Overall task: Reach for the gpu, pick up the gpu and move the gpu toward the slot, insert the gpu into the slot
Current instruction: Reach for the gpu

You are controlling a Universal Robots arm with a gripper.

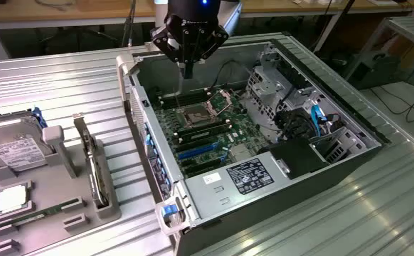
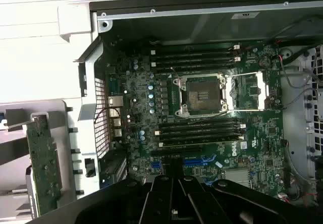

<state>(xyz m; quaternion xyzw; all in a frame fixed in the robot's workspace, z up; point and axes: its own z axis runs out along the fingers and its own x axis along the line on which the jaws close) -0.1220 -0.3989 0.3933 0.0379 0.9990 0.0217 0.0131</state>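
The gpu (image 1: 95, 169) is a thin card standing on its edge in a grey holder (image 1: 50, 202) on the exterior view's left, beside the open computer case (image 1: 278, 186). In the wrist view the gpu (image 2: 44, 167) shows its component face, outside the case wall. My gripper (image 1: 187, 72) hangs over the far end of the motherboard (image 1: 207, 133), shut with nothing between its fingers. From the wrist, my gripper (image 2: 174, 181) points down over the board. The blue slot (image 1: 196, 152) lies mid-board; the wrist view shows the slot (image 2: 202, 160) just ahead of the fingers.
A silver hard drive (image 1: 11, 150), a processor (image 1: 11, 198) and a green memory stick (image 1: 40, 216) sit in the same holder. Inside the case are the open processor socket (image 2: 200, 95), memory slots (image 2: 197, 57), a drive cage (image 1: 278, 90) and cables (image 1: 313, 120).
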